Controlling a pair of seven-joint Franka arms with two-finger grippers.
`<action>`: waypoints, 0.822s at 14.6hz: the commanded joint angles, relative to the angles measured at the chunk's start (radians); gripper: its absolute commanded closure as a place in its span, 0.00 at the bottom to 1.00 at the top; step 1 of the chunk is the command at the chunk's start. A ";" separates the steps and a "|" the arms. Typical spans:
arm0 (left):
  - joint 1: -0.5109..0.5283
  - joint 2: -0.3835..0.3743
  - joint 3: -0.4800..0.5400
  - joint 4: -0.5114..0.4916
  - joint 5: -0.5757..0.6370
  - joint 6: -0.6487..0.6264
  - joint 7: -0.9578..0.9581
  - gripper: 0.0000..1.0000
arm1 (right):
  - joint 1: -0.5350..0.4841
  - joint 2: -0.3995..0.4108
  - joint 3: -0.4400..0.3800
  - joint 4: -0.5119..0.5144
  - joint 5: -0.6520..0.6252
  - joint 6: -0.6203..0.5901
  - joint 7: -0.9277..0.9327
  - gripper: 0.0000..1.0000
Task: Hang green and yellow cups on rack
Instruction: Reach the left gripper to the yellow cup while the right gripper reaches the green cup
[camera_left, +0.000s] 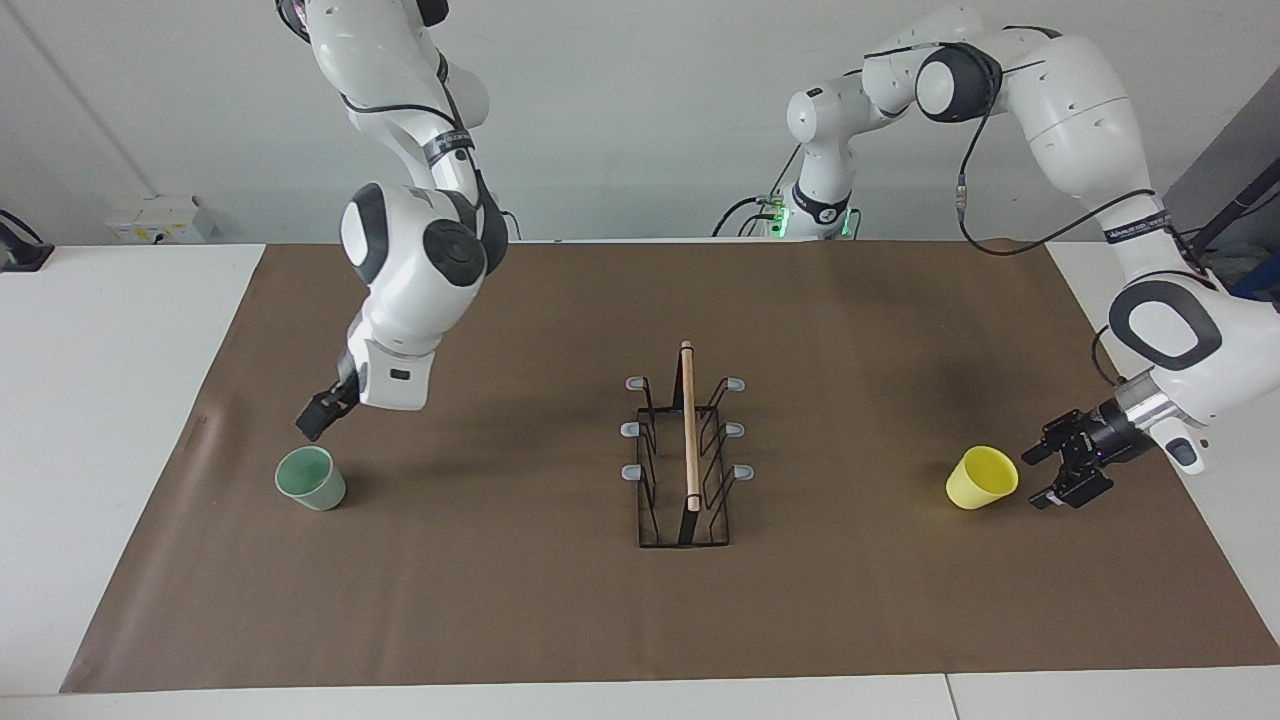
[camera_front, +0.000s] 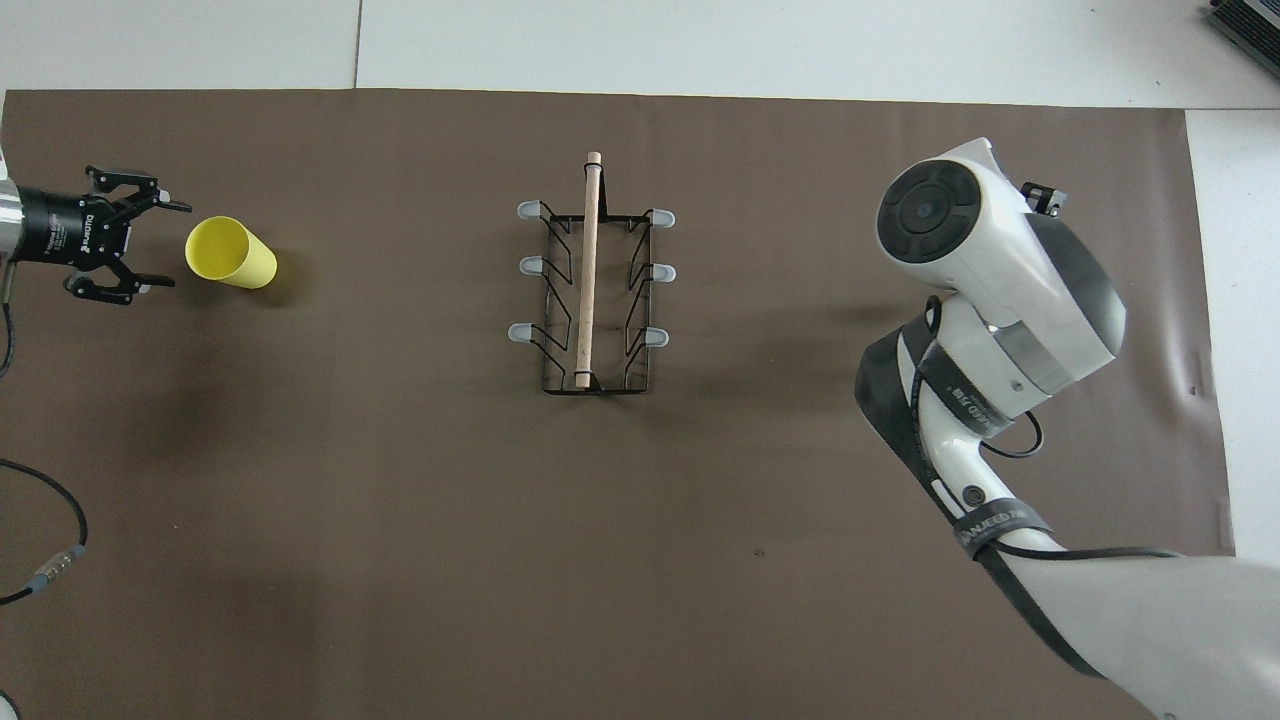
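Left end effector (camera_left: 1052, 476) open beside yellow cup (camera_left: 981, 477); right end effector (camera_left: 318, 416) empty.

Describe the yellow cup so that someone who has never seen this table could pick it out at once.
Start at the black wire rack standing mid-way along the brown mat, then look along the mat toward the left arm's end. There, standing upright, is the yellow cup, with the left end effector open just beside it. The only other cup is pale green and stands upright at the right arm's end.
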 joint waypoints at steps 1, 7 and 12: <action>0.030 -0.021 -0.010 -0.051 -0.111 -0.007 -0.149 0.00 | 0.029 0.092 0.000 0.005 -0.117 0.011 -0.053 0.00; 0.062 -0.059 -0.008 -0.166 -0.326 0.022 -0.197 0.00 | 0.017 0.167 0.000 -0.067 -0.314 0.115 -0.068 0.00; 0.064 -0.090 -0.008 -0.246 -0.445 0.042 -0.195 0.00 | -0.023 0.172 0.000 -0.150 -0.412 0.226 -0.141 0.00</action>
